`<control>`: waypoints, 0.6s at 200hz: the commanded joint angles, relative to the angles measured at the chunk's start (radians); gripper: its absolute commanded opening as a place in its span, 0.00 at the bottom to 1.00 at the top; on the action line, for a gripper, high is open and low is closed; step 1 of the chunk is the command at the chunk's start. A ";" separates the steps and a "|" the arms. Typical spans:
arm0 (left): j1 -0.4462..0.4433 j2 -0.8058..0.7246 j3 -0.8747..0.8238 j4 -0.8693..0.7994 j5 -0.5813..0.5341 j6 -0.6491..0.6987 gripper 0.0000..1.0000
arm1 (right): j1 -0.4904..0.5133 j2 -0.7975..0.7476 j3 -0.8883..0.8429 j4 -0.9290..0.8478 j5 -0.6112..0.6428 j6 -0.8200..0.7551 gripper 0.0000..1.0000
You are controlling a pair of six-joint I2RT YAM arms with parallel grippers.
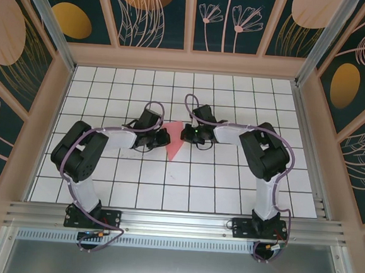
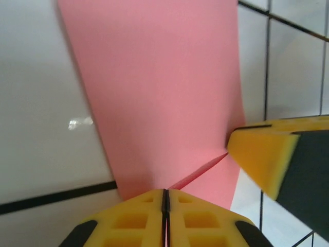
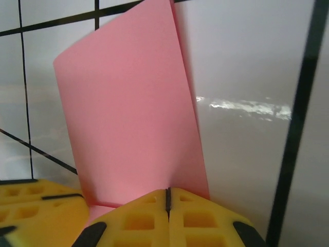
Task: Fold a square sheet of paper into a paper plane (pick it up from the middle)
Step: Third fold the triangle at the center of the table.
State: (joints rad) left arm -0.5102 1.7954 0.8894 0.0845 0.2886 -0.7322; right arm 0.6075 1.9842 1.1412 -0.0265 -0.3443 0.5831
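Note:
The salmon-pink sheet of paper (image 1: 174, 142) is folded into a narrow pointed dart, the paper plane, with its tip toward the near edge. It lies low between my two grippers at the table's middle. My left gripper (image 1: 162, 135) pinches it from the left. In the left wrist view the yellow jaws (image 2: 165, 198) meet with a pink sliver in the gap, and the paper (image 2: 164, 77) with a crease lies ahead. My right gripper (image 1: 186, 135) pinches it from the right. Its jaws (image 3: 167, 195) are together at the edge of the paper (image 3: 128, 113).
The white grid-tiled table (image 1: 229, 191) is walled by a wooden frame with patterned panels (image 1: 192, 17). The right gripper's yellow finger (image 2: 267, 154) crowds the left wrist view. The left gripper's fingers (image 3: 31, 206) sit close at lower left in the right wrist view.

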 commanded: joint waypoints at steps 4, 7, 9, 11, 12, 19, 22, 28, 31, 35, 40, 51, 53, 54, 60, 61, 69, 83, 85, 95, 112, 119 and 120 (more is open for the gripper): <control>-0.002 -0.034 0.031 -0.004 0.005 0.040 0.17 | 0.009 -0.094 -0.112 -0.001 0.136 0.139 0.04; -0.003 -0.045 0.026 0.005 0.009 0.034 0.19 | 0.011 -0.102 -0.124 0.008 0.139 0.155 0.05; -0.004 -0.051 0.020 0.010 0.013 0.030 0.19 | 0.012 -0.107 -0.130 0.014 0.143 0.164 0.05; -0.003 -0.058 0.014 0.014 0.017 0.025 0.20 | 0.013 -0.110 -0.137 0.019 0.145 0.172 0.05; -0.003 -0.062 0.012 0.016 0.019 0.023 0.20 | 0.014 -0.113 -0.139 0.022 0.146 0.176 0.05; -0.004 -0.075 -0.015 0.043 0.034 0.005 0.22 | 0.019 -0.124 -0.149 0.031 0.156 0.203 0.05; -0.006 -0.105 -0.028 0.055 0.041 -0.005 0.23 | 0.022 -0.127 -0.155 0.034 0.160 0.212 0.05; -0.009 -0.129 -0.053 0.076 0.053 -0.023 0.25 | 0.025 -0.136 -0.160 0.044 0.164 0.231 0.05; -0.011 -0.139 -0.065 0.085 0.056 -0.032 0.26 | 0.027 -0.138 -0.165 0.049 0.166 0.239 0.05; -0.014 -0.153 -0.081 0.094 0.059 -0.042 0.27 | 0.030 -0.141 -0.167 0.056 0.167 0.247 0.05; -0.018 -0.172 -0.104 0.104 0.060 -0.055 0.28 | 0.032 -0.145 -0.170 0.064 0.168 0.255 0.05; -0.027 -0.208 -0.150 0.130 0.061 -0.087 0.29 | 0.033 -0.151 -0.167 0.072 0.166 0.266 0.05; -0.032 -0.216 -0.157 0.137 0.063 -0.095 0.29 | 0.032 -0.151 -0.165 0.072 0.165 0.266 0.05; -0.034 -0.219 -0.162 0.141 0.065 -0.099 0.29 | 0.033 -0.151 -0.165 0.072 0.164 0.266 0.05; -0.041 -0.237 -0.185 0.160 0.072 -0.119 0.29 | 0.034 -0.153 -0.161 0.071 0.161 0.266 0.06; -0.043 -0.240 -0.189 0.163 0.074 -0.122 0.29 | 0.034 -0.152 -0.160 0.070 0.161 0.265 0.06; -0.056 -0.262 -0.213 0.186 0.080 -0.142 0.30 | 0.034 -0.151 -0.150 0.064 0.157 0.262 0.06; -0.076 -0.287 -0.237 0.210 0.085 -0.173 0.29 | 0.033 -0.150 -0.137 0.058 0.148 0.256 0.06; -0.080 -0.288 -0.238 0.211 0.086 -0.174 0.29 | 0.034 -0.150 -0.137 0.057 0.147 0.256 0.06; -0.096 -0.286 -0.241 0.219 0.089 -0.189 0.28 | 0.033 -0.148 -0.133 0.056 0.144 0.252 0.06; -0.118 -0.256 -0.241 0.239 0.090 -0.208 0.24 | 0.034 -0.143 -0.129 0.053 0.140 0.248 0.06; -0.124 -0.237 -0.241 0.246 0.092 -0.215 0.22 | 0.034 -0.143 -0.130 0.054 0.139 0.248 0.06; -0.123 -0.234 -0.241 0.247 0.092 -0.217 0.22 | 0.034 -0.142 -0.130 0.054 0.139 0.247 0.06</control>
State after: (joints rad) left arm -0.6125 1.5288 0.6552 0.2550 0.3599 -0.8925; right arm 0.6369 1.8652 0.9920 0.0200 -0.2096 0.8188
